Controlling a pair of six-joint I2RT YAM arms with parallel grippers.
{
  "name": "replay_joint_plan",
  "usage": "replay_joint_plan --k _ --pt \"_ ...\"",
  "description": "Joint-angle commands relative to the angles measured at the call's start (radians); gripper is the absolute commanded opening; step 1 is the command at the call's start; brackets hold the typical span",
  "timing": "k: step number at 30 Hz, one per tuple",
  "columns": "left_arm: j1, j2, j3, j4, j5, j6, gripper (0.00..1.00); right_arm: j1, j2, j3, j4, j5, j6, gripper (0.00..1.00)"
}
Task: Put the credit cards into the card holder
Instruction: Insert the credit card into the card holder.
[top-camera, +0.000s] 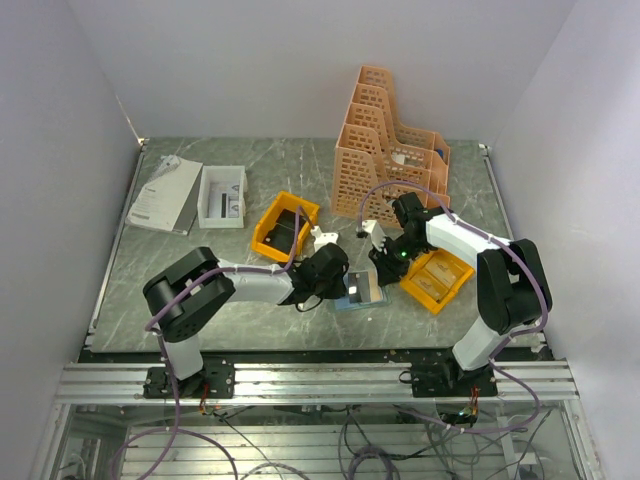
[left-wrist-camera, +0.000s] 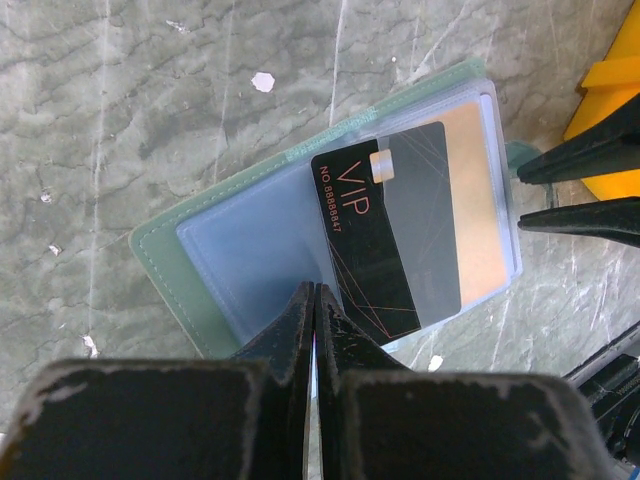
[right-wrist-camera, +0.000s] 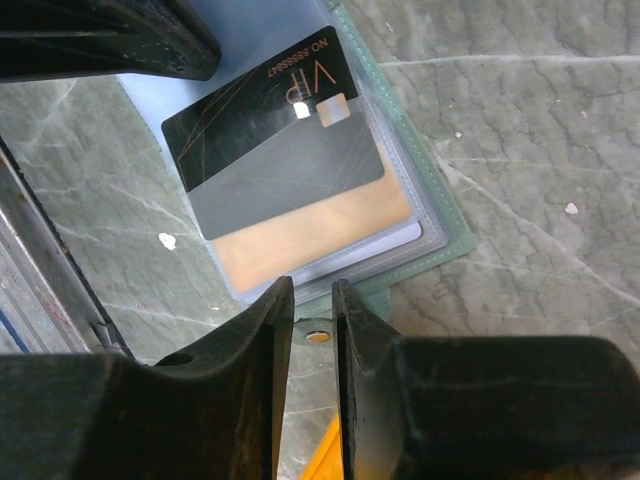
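So the card holder (left-wrist-camera: 250, 245) lies open mid-frame on the counter (left-wrist-camera: 150, 100), black VIP card (left-wrist-camera: 385, 235) half in its sleeve. The left claw (left-wrist-camera: 314, 300) is pinched shut at the sleeve edge; the right claw (right-wrist-camera: 312, 300) is narrowly apart and empty. I'd push the card in square, slowly.

Black-and-white arms (top-camera: 255, 285) — purple cables (top-camera: 395, 183), black fingers (left-wrist-camera: 290, 340).

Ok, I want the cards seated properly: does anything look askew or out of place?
Yes. The black VIP card lies slightly crooked on the open card holder. Only the end away from the print is under the clear sleeve, and the printed end sticks out bare. It looks half in, not seated. Nothing else stands out.
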Motion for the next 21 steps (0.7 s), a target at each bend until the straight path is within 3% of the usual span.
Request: replay_joint_plan --k 1,21 --pt "0.001 0.022 0.02 -0.011 0.021 -0.001 0.07 -0.007 0.012 -0.008 0.032 0.038 0.034 0.25" --pt "-0.013 0.045 0.028 0.024 0.061 -0.024 0.07 -0.007 0.065 -0.007 0.047 0.084 0.074 0.21"
